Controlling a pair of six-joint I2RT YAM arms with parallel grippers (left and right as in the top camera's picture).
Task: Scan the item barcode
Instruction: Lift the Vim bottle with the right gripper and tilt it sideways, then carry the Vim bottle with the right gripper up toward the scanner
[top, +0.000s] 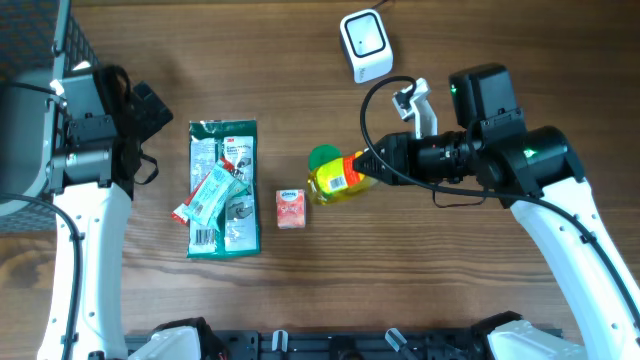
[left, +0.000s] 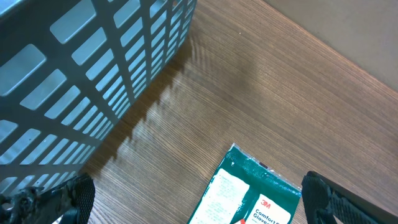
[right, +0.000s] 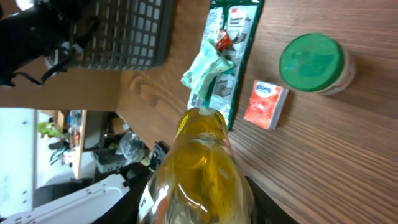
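Note:
My right gripper (top: 378, 166) is shut on a yellow bottle (top: 342, 177) and holds it on its side above the table, base pointing left. A white label patch faces up on the bottle. In the right wrist view the bottle (right: 200, 165) fills the space between the fingers (right: 264, 202). The white barcode scanner (top: 365, 45) stands at the far edge, well apart from the bottle. At the left, my left gripper (top: 140, 108) stands open and holds nothing; in its wrist view it (left: 199, 208) hovers over the top end of a green 3M glove pack (left: 249, 193).
A green-lidded jar (top: 322, 157) stands just beside the held bottle. A small orange box (top: 290, 208) lies left of it. The glove pack (top: 223, 190) carries a smaller teal and red packet (top: 207, 196). A grey slatted basket (left: 74, 74) stands at the far left.

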